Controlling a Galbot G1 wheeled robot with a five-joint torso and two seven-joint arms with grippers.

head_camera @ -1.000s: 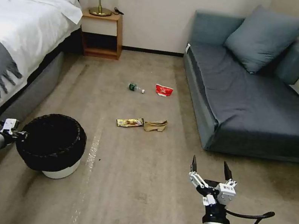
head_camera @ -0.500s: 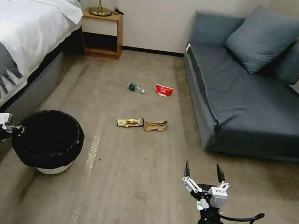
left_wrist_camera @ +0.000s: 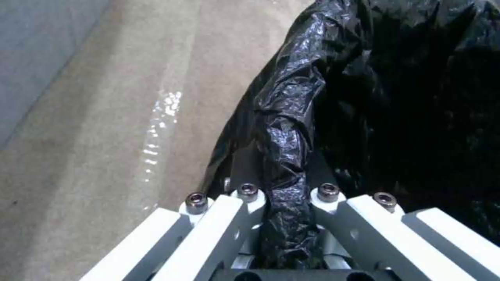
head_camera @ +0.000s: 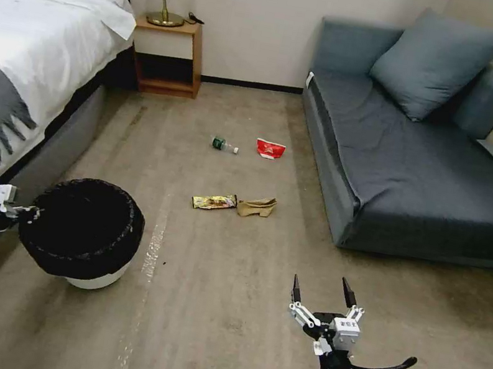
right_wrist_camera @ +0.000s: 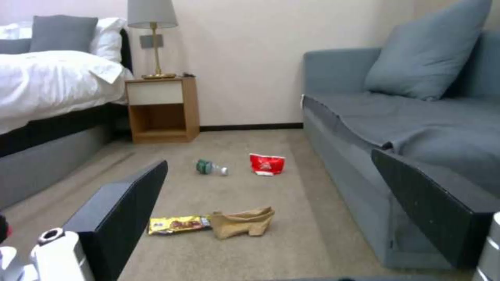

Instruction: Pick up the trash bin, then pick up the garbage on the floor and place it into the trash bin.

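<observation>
The trash bin (head_camera: 93, 277) is white with a black bag (head_camera: 85, 227) over its rim and sits at the lower left by the bed. My left gripper (head_camera: 29, 214) is shut on the near-left rim, with the bag fold (left_wrist_camera: 284, 164) pinched between its fingers. My right gripper (head_camera: 321, 290) hangs open and empty over the carpet, well short of the garbage. A gold-yellow wrapper (head_camera: 214, 202) lies against crumpled brown paper (head_camera: 256, 206). Farther off lie a small bottle (head_camera: 224, 144) and a red-and-white packet (head_camera: 270, 149). The right wrist view shows wrapper (right_wrist_camera: 177, 224), paper (right_wrist_camera: 242, 222), bottle (right_wrist_camera: 210, 167) and packet (right_wrist_camera: 266, 164).
A bed (head_camera: 24, 46) runs along the left and a blue-grey sofa (head_camera: 425, 170) along the right. A wooden nightstand (head_camera: 167, 58) with a lamp stands at the back wall. Open carpet lies between the bin, the right gripper and the litter.
My right gripper has drawn back toward me and a little left, staying open. The left arm rose a little, and the bin shifted slightly with it.
</observation>
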